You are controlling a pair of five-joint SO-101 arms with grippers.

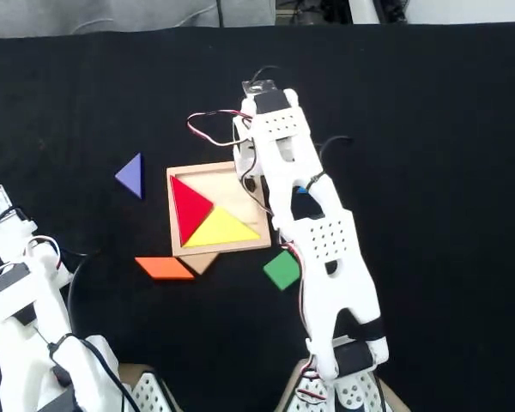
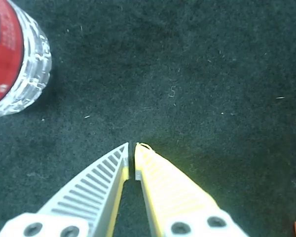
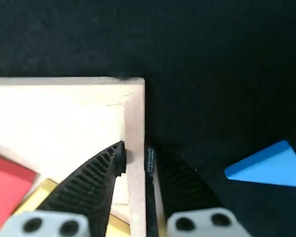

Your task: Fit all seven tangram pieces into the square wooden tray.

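The square wooden tray (image 1: 227, 249) lies mid-table and holds a red triangle (image 1: 189, 209) and a yellow triangle (image 1: 222, 229). My right gripper (image 3: 135, 156) is shut on the tray's rim (image 3: 135, 101) near its far right corner, one finger inside and one outside. A blue triangle (image 3: 266, 165) lies just outside that corner, and the arm partly covers it in the high view. Around the tray lie a purple triangle (image 1: 131, 175), an orange parallelogram (image 1: 163, 268), a tan triangle (image 1: 202, 262) and a green square (image 1: 281, 269). My left gripper (image 2: 132, 146) is shut on nothing over bare cloth.
A clear plastic bottle with a red label (image 2: 12, 54) lies close to my left gripper. The left arm (image 1: 17, 292) stands at the table's near left corner. Black cloth covers the table, with open room at the right and far side.
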